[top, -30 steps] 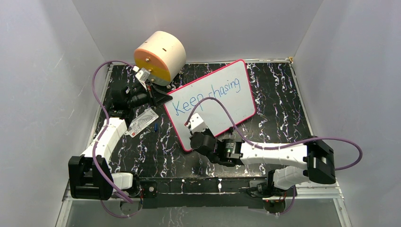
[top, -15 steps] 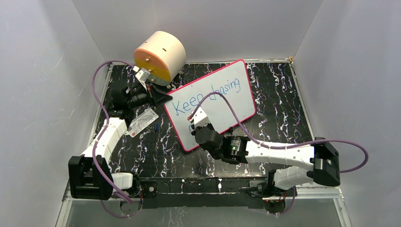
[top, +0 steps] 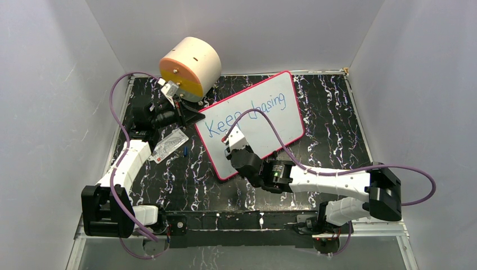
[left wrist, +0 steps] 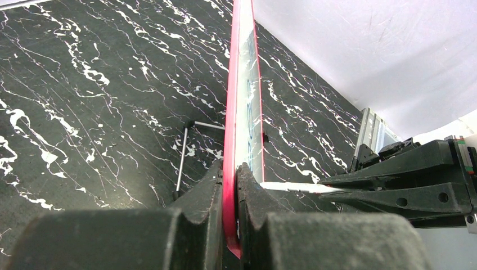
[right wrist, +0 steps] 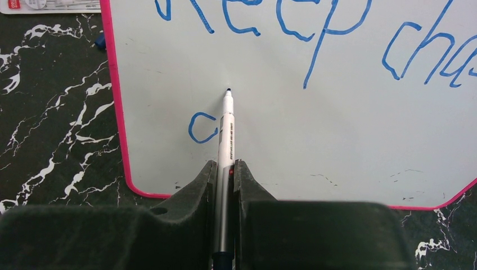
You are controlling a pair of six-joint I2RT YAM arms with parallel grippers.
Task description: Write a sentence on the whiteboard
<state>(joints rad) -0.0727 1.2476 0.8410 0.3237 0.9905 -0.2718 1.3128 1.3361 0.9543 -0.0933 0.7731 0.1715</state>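
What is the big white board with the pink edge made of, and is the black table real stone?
The large flat whiteboard with the thin pink-red border looks like a thin, smooth coated panel; its rim seems plastic. The black white-veined table looks like marble, but could be a printed surface; I cannot tell.

Looks like the left pincer [left wrist: 229,169] is clamping the whiteboard [top: 287,121] edge, and the right pincer [right wrist: 225,166] is pinching a marker [right wrist: 226,135], arm stretching out leftward.

right fingers [right wrist: 194,194] | moved farther up the whiteboard [top: 281,121], away from its near edge; marker [right wrist: 226,129] carried along
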